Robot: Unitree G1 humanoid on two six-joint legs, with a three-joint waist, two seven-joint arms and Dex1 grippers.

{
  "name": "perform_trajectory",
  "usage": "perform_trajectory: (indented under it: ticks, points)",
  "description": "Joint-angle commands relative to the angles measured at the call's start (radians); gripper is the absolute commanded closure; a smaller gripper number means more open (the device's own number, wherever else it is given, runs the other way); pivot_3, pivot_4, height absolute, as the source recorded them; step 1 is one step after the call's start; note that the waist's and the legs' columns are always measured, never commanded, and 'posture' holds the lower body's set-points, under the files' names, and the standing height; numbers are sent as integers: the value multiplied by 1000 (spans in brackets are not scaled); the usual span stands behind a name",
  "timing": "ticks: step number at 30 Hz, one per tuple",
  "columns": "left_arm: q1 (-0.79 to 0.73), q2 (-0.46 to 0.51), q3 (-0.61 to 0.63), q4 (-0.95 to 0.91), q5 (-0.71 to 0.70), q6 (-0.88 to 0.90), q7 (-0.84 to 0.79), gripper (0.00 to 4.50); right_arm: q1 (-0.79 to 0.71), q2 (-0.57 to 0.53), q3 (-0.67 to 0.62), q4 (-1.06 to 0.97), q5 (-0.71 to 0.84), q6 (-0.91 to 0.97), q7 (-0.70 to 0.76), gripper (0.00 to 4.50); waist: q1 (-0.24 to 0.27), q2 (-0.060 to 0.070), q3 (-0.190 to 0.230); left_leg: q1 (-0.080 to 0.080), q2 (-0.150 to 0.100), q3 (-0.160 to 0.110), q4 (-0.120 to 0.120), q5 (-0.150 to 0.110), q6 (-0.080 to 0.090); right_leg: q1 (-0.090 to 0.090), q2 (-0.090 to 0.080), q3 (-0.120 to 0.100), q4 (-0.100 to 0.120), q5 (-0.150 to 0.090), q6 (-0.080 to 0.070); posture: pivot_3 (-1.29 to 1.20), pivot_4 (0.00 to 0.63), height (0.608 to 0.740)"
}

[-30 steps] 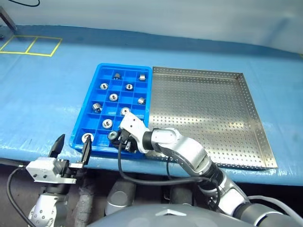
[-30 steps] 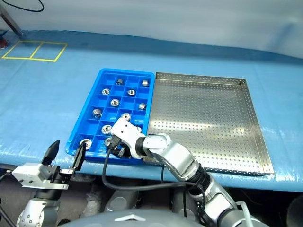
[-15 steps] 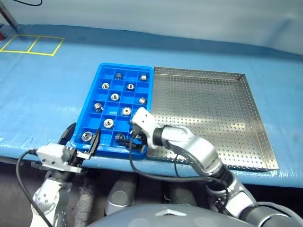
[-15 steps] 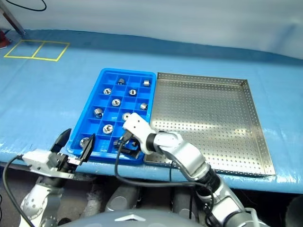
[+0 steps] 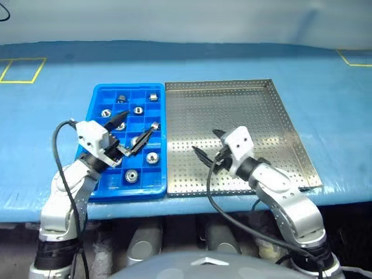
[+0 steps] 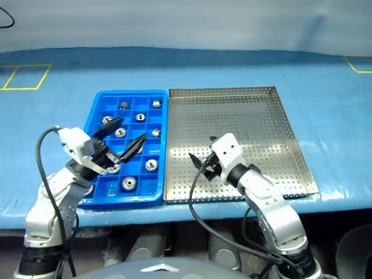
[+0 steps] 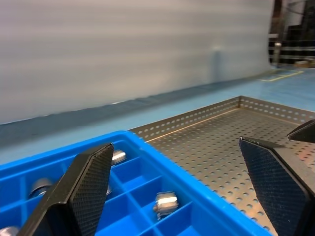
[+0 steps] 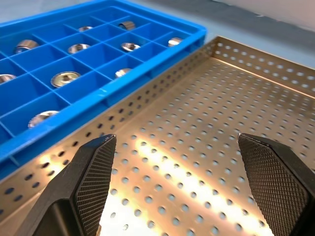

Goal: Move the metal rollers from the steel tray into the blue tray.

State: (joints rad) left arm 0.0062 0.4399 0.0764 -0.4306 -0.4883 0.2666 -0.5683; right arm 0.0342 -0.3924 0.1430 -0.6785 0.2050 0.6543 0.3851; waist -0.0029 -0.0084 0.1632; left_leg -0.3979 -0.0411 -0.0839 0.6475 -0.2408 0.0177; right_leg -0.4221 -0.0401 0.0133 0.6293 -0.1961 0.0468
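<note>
The blue tray (image 5: 96, 125) lies left of the steel tray (image 5: 273, 125), their long sides touching. Several metal rollers (image 5: 151, 157) sit one to a compartment in the blue tray, and more of these rollers (image 8: 65, 77) show in the right wrist view. My left gripper (image 5: 137, 123) hovers open over the middle of the blue tray with nothing between its fingers (image 7: 86, 189). My right gripper (image 5: 207, 143) is open and holds nothing above the near left part of the steel tray, whose perforated floor (image 8: 197, 162) lies bare under it.
Both trays rest on a pale blue table cover (image 5: 46, 145), near its front edge (image 5: 232, 206). Yellow tape marks (image 5: 20, 70) lie at the far left and a yellow tape corner (image 5: 354, 57) at the far right. A pale wall (image 7: 123, 44) rises behind the table.
The camera has swung, shifting the whole picture. My right gripper opened and moved right, off the blue tray's near edge to over the steel tray. My left gripper rose from by the blue tray's near left corner to over the blue tray.
</note>
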Motion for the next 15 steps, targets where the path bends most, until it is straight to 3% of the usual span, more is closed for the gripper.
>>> perform_trajectory:
  ticks: [1,15]
  points:
    - [-35,43,-32,7,8,117,3,0,45,-17,-55,-51,4,-53,5,328,-12,0,0,1,0,0,0,0,0,1,0,0,0,0,0,-24,150,740]
    - [43,99,-10,-56,9,180,-14,0,72,-28,-69,-37,27,-31,5,328,-7,0,0,4,0,0,1,0,1,4,-2,0,0,-2,-3,19,150,740]
